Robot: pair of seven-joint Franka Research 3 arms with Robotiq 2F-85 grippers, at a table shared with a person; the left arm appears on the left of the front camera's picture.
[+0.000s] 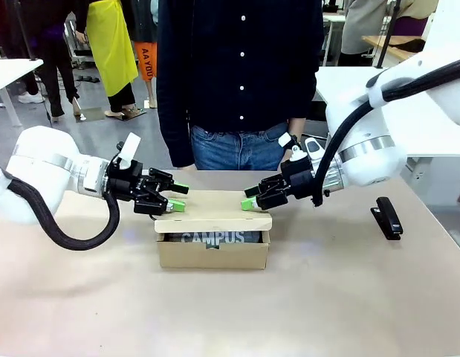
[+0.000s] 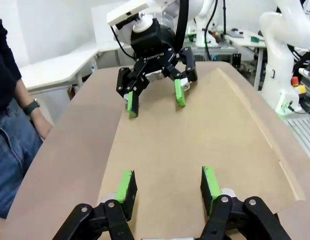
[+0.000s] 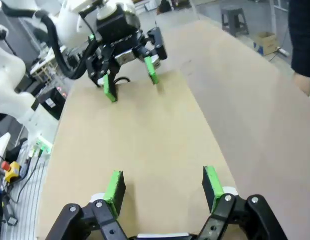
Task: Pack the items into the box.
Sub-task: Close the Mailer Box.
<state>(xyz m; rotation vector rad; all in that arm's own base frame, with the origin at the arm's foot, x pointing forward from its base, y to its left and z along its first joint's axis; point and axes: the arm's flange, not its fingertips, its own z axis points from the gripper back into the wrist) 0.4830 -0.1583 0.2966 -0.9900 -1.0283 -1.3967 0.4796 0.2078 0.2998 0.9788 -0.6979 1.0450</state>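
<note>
The brown cardboard box (image 1: pixel 213 255) stands mid-table with its flap lid (image 1: pixel 218 214) lowered almost flat. Through the front gap under the lid the grey pouch (image 1: pixel 213 238) with white "CAMPUS" print shows inside. My left gripper (image 1: pixel 177 198) is open at the lid's left end, nothing between its green pads. My right gripper (image 1: pixel 249 198) is open at the lid's right end, also holding nothing. In the left wrist view my left gripper (image 2: pixel 169 185) hovers low over the lid (image 2: pixel 195 145), facing the right gripper (image 2: pixel 156 100). The right wrist view mirrors this: right gripper (image 3: pixel 164 186), lid (image 3: pixel 144 135), left gripper (image 3: pixel 129 82).
A black stapler (image 1: pixel 386 218) lies on the table at the right, beyond my right arm. A person in a dark shirt (image 1: pixel 241 74) stands at the far edge, right behind the box. Bare tabletop (image 1: pixel 215 320) spreads in front of the box.
</note>
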